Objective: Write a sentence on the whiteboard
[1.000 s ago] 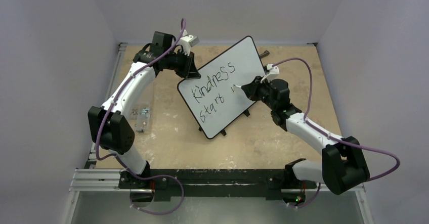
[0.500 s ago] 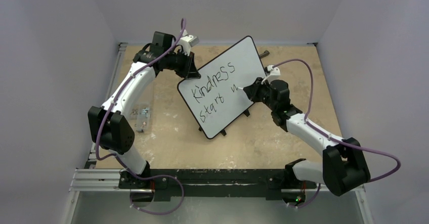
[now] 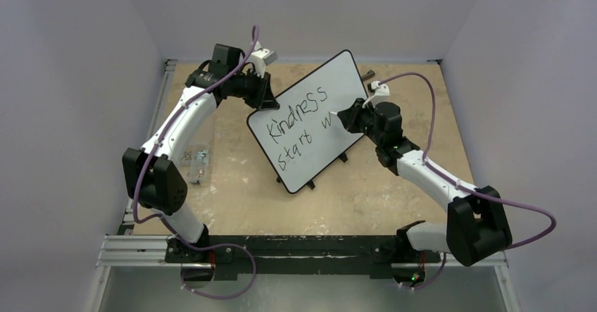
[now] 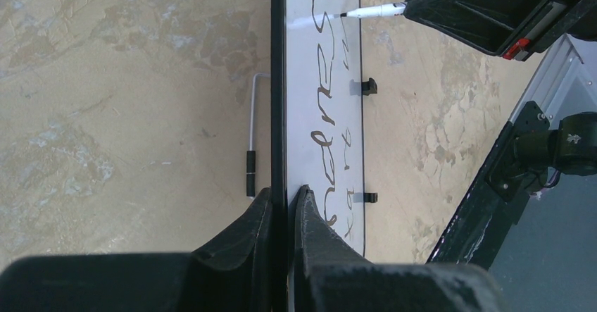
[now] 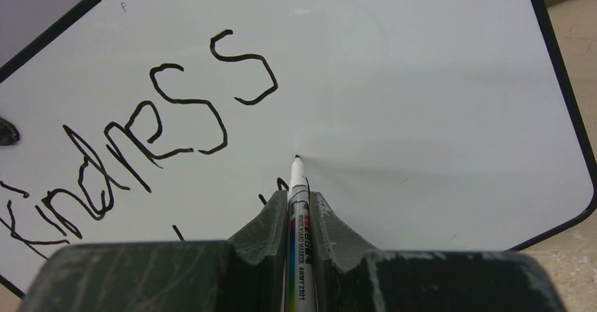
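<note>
The whiteboard (image 3: 299, 139) stands tilted on its black feet in the middle of the table. Its black writing, the sentence (image 3: 296, 125), reads "Kindness" over "start w". My left gripper (image 3: 266, 101) is shut on the board's upper left rim (image 4: 277, 115), one finger on each face. My right gripper (image 3: 346, 118) is shut on a white marker (image 5: 298, 213), whose black tip (image 5: 296, 158) touches the board just right of the "w". In the left wrist view the marker (image 4: 372, 10) meets the board's face edge-on.
A bent wire support stands behind the board. Small metal parts (image 3: 196, 158) sit by the left arm. A dark bar (image 3: 367, 74) lies behind the board's far corner. Pale grey walls close in the table on three sides.
My right gripper has carried the marker up and slightly right along the board, finishing the "w" after "start". The left gripper and the board have stayed put.
</note>
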Action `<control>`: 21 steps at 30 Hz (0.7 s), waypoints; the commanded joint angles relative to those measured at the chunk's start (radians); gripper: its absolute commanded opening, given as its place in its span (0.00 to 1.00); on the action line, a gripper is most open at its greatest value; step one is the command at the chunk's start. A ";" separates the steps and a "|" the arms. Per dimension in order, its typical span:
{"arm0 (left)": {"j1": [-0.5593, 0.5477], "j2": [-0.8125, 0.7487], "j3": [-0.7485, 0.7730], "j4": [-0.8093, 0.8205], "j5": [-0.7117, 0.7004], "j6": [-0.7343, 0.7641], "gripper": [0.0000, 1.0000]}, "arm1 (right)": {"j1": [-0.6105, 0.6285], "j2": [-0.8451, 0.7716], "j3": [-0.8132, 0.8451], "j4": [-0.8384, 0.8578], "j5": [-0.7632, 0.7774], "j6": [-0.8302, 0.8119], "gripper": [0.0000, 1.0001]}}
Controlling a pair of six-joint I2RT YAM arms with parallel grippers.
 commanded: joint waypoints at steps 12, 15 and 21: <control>-0.038 0.028 -0.027 -0.104 -0.102 0.115 0.00 | -0.001 -0.091 -0.004 -0.033 0.082 -0.027 0.00; -0.039 0.028 -0.028 -0.104 -0.102 0.115 0.00 | -0.001 -0.072 0.005 -0.025 0.086 -0.026 0.00; -0.040 0.026 -0.030 -0.103 -0.102 0.117 0.00 | -0.001 -0.023 0.024 -0.009 0.090 -0.028 0.00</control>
